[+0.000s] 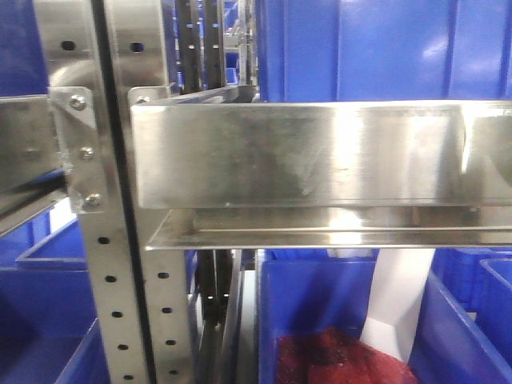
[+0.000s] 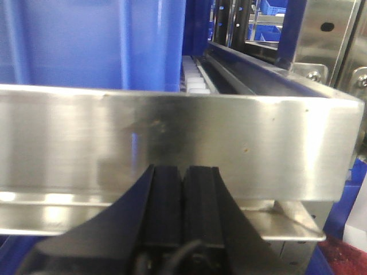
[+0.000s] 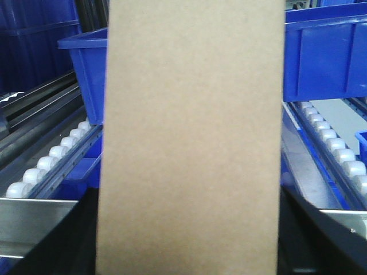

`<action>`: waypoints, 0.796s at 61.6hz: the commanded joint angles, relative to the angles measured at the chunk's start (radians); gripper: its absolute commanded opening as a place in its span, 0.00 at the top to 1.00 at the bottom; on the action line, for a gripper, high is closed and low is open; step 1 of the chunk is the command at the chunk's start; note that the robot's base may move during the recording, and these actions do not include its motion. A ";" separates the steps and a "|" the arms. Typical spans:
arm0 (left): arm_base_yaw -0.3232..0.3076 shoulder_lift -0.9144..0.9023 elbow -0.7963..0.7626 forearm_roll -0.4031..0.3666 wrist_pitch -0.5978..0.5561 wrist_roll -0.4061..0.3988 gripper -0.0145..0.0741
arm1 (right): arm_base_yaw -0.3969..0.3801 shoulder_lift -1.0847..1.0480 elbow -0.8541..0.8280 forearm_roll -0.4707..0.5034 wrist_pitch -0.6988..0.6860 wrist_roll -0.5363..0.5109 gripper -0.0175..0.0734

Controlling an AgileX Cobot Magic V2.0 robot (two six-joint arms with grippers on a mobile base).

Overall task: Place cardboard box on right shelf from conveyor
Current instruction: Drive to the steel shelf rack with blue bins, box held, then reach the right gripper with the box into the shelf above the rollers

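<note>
Tan cardboard box [image 3: 192, 137] stood upright, clamped between the right gripper's [image 3: 189, 252] dark fingers, at the steel shelf's [image 3: 34, 215] front lip, white rollers [image 3: 54, 154] either side. Meanwhile the left gripper [image 2: 183, 192] hung empty, pads pressed together.

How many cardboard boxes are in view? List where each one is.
1. The box stands upright in the middle of the right wrist view, with blue bins behind it. The other views show none; more may be hidden behind it.
</note>
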 commanded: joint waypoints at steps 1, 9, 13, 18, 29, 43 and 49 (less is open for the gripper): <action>-0.004 -0.015 0.008 -0.006 -0.086 0.000 0.97 | -0.006 0.015 -0.028 -0.013 -0.098 -0.009 0.55; -0.004 -0.015 0.008 -0.006 -0.086 0.000 0.97 | -0.006 0.015 -0.028 -0.013 -0.098 -0.009 0.55; -0.004 -0.015 0.008 -0.006 -0.086 0.000 0.97 | -0.006 0.015 -0.028 -0.013 -0.098 -0.009 0.55; -0.004 -0.015 0.008 -0.006 -0.086 0.000 0.97 | -0.006 0.015 -0.028 -0.013 -0.098 -0.009 0.55; -0.004 -0.015 0.008 -0.006 -0.086 0.000 0.97 | -0.006 0.015 -0.028 -0.013 -0.098 -0.009 0.55; -0.004 -0.015 0.008 -0.006 -0.086 0.000 0.97 | -0.006 0.015 -0.028 -0.011 -0.116 -0.009 0.55; -0.004 -0.015 0.008 -0.006 -0.086 0.000 0.97 | -0.006 0.015 -0.028 -0.012 -0.117 -0.009 0.55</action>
